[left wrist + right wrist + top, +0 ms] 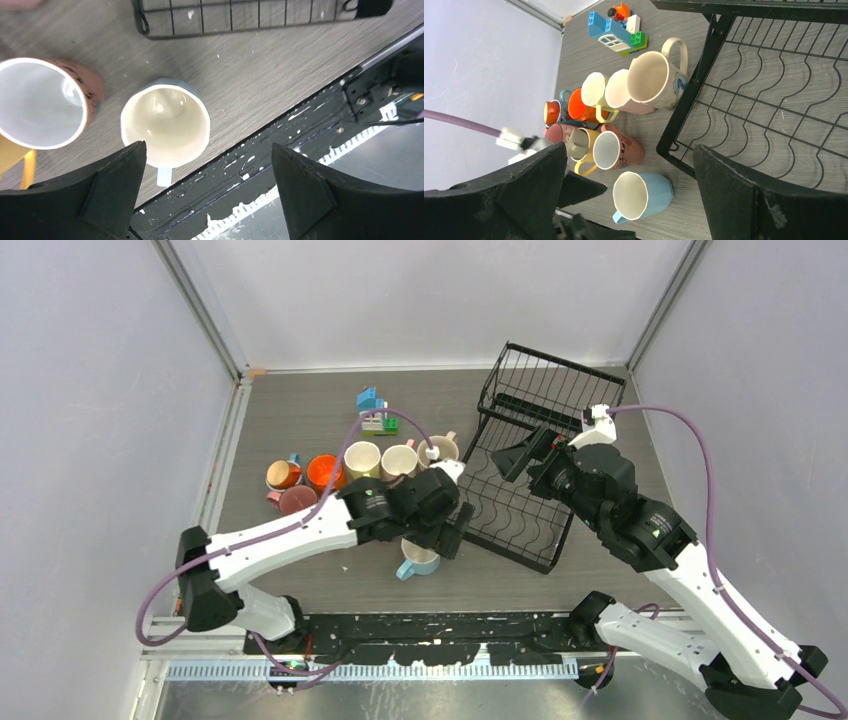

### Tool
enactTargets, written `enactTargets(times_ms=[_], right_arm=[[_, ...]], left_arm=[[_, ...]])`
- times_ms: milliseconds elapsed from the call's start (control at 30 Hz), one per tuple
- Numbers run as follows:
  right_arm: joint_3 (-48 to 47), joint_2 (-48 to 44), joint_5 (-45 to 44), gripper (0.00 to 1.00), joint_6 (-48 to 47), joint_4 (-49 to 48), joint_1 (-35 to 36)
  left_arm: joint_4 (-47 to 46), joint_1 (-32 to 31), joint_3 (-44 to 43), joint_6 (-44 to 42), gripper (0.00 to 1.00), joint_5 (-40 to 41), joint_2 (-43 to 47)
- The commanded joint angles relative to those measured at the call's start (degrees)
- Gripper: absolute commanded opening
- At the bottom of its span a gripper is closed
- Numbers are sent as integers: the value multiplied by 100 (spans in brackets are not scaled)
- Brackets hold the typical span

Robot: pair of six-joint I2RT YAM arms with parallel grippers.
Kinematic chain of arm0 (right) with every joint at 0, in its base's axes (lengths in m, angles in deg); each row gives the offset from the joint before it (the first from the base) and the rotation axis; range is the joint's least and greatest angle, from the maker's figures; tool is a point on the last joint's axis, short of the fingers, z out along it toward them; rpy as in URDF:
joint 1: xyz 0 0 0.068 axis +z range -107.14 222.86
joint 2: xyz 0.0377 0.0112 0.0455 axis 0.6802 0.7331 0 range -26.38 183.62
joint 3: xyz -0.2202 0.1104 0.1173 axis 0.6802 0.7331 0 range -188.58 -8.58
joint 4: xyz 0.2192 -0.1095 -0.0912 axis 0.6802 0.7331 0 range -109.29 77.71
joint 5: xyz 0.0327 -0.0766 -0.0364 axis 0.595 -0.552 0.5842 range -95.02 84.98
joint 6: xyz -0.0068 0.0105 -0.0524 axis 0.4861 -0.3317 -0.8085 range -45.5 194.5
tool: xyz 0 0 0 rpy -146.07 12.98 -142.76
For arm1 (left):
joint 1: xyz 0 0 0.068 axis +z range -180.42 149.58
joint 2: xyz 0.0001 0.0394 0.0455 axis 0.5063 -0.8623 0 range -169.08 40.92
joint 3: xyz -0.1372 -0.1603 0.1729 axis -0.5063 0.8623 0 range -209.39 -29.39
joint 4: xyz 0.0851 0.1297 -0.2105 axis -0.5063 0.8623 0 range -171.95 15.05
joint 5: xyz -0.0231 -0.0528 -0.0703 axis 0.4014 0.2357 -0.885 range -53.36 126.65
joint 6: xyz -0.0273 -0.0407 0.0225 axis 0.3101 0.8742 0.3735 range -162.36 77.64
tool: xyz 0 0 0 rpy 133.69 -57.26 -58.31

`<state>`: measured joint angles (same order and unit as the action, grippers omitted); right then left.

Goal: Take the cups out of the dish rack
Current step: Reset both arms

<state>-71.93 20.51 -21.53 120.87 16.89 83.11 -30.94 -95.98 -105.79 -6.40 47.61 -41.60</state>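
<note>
Where the left gripper (445,535) hangs above the near part of the table (300,400), its jaws are seen spread wide with nothing clamped between them. (In the wrist view one fingertip overlaps the rim of the light blue cup (165,125) below; contact cannot be told.)

- That cup is set upright on the wood, mouth up, handle toward the near edge. It stands close to the black rail (280,140) that bounds the table there.
- A pink cup (92,87) is noted just beside it on the left, a thin gap between.
- A strip of bare wood is left between the blue cup and the near-left corner of the dish rack (500,540).
- The other cups (362,458) are packed tight to the left of the rack. A cream mug (654,80) is placed just beside the rack's left frame; touching or not cannot be told.
- A toy block house (375,410) is seen farther back, with bare wood around it.
- The right gripper (522,452) is held over the rack's wire base, jaws fully apart, nothing gripped.
</note>
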Motion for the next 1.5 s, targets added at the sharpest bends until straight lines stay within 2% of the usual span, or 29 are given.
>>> enactTargets(times_ms=[0, 167, 367, 533, 733, 1467], right_arm=[[-273, 4, 54, 100, -147, -367, -21], [-372, 70, 120, 100, -273, -547, -17], [-529, 467, 284, 100, -497, -797, -18], [-692, 916, 627, 100, -600, -916, -23], [-680, 1139, 784, 100, -612, -977, -19], [-467, 1017, 763, 100, -472, -1071, -19]], left_arm=[[147, 394, -375, -210, 98, 93, 551], [218, 1178, -590, -483, 100, -278, 1036], [-291, 2693, -376, -595, 100, -1660, 1407], [-312, 3440, -484, -580, 100, -2188, 1313], [-677, 3619, -106, -483, 100, -2223, 1658], [-554, 3629, 90, -575, 100, -2032, 1981]])
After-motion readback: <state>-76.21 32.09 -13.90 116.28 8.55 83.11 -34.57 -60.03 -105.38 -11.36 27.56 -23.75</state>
